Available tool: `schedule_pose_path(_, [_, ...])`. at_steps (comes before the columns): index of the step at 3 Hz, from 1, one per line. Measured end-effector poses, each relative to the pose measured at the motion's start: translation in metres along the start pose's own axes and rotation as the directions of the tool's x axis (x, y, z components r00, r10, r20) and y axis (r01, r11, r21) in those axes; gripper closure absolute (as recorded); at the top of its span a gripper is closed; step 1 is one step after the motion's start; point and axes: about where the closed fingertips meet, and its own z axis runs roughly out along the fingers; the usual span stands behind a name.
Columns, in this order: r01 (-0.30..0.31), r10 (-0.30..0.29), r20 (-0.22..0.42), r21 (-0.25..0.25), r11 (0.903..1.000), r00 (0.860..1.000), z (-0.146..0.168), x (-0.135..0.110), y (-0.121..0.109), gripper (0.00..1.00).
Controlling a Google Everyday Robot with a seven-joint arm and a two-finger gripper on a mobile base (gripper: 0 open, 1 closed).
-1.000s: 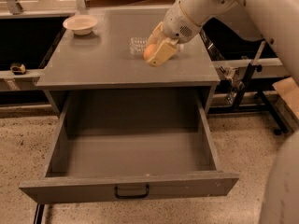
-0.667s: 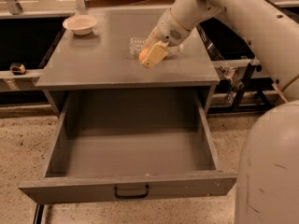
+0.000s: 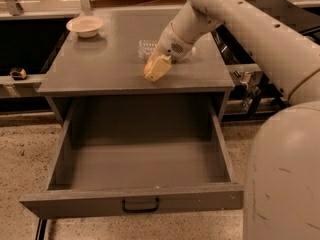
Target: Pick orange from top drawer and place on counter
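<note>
The top drawer (image 3: 132, 204) is pulled fully open below the counter (image 3: 105, 69). Its inside is bare and its black handle faces me. My gripper (image 3: 157, 68) is low over the counter's front middle, its beige tip pointing down and left. A small orange-coloured patch (image 3: 148, 67) shows at the tip's left edge. I cannot tell whether that is the orange. No orange lies in the drawer or loose on the counter.
A pale bowl (image 3: 85, 25) stands at the counter's back left corner. A clear plastic item (image 3: 147, 48) lies just behind the gripper. My arm (image 3: 240, 19) reaches in from the right. Black bins flank the cabinet.
The gripper has moved left and toward the counter's front edge, away from the clear plastic item. The drawer has stayed open.
</note>
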Motion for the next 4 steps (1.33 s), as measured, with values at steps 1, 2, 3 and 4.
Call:
schedule_pose_path(1, [-0.001,0.001,-0.002,0.000,1.0000,1.000,0.0034,0.0008,-0.0001,0.30])
schedule_pose_path(2, [-0.001,0.001,-0.002,0.000,1.0000,1.000,0.0034,0.0008,-0.0001,0.06])
schedule_pose_path(3, [-0.001,0.001,-0.002,0.000,1.0000,1.000,0.0035,0.0008,-0.0001,0.00])
schedule_pose_path(4, [-0.001,0.001,-0.002,0.000,1.0000,1.000,0.0035,0.0008,-0.0001,0.00])
